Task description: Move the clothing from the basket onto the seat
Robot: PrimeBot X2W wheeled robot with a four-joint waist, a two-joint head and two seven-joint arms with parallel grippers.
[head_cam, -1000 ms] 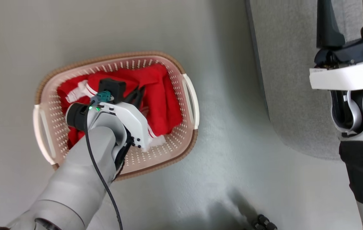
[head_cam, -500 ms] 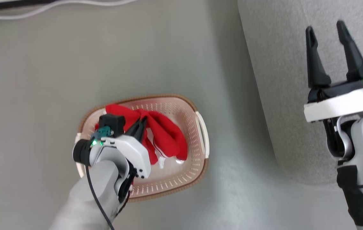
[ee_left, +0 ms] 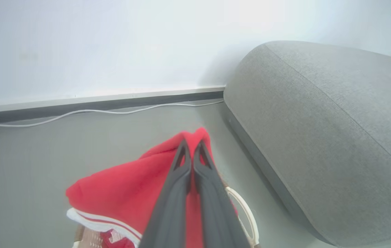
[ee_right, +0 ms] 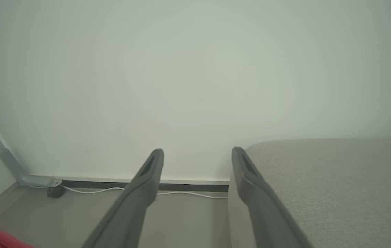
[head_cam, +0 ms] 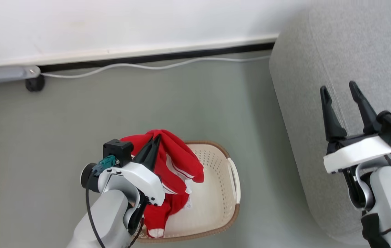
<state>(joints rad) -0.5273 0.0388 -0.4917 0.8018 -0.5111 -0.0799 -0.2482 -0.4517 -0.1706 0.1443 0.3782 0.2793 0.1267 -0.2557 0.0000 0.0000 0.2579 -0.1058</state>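
Clothing [head_cam: 178, 162] pinched, L claw [head_cam: 155, 140].

Wall: a plain white wall [head_cam: 130, 20], bare.
Skirting: a pale skirting strip [head_cam: 147, 51] along its foot, with a black band just beneath.
Floor: a smooth grey-green floor [head_cam: 167, 100].
Cable: a thin white cable [head_cam: 147, 67] lies close along the skirting.
Frame: a grey metal bar [head_cam: 2, 74] at far left, with a black wheel [head_cam: 35, 83] at its end.
Furniture: a grey fabric sofa [head_cam: 336, 51] on the right, its rounded end near the wall.
Light: soft, even, with dim shadow beside the sofa.
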